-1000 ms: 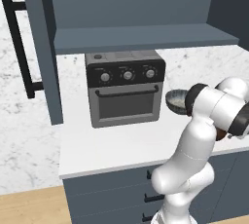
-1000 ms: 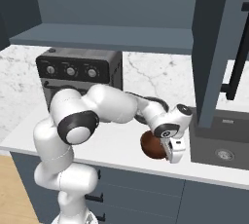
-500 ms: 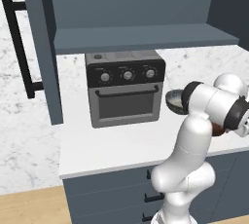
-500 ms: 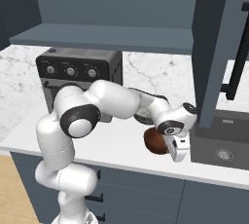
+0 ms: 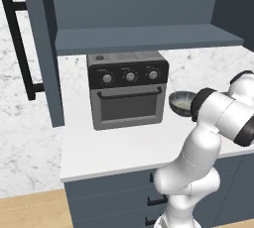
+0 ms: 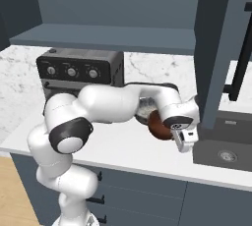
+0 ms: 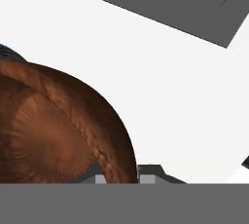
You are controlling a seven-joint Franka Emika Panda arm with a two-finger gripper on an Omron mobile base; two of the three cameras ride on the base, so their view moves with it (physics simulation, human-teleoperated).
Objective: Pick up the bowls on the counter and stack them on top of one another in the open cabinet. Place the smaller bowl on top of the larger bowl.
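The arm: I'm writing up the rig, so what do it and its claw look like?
The arm is glossy white with rounded, tube-like links and dark grey to black bands at the joints. The claw is a small white block. Small dark markings show on the claw.

**Colours around my gripper**

My gripper is pale grey-white, on a white arm with dark joints. Pressed up close to it is the smaller bowl, reddish-brown with a fine radiating grain inside (darker brown along the rim). Just behind my arm sits the larger bowl, dark grey outside, pale and speckled within. Under both lies the counter, plain white, over slate-blue drawers with black handles. Farther back, the toaster oven is dark grey with silver-grey knobs. Above me the open cabinet is slate blue-grey, its door carrying a black bar handle. The wall is white marble with grey veins.
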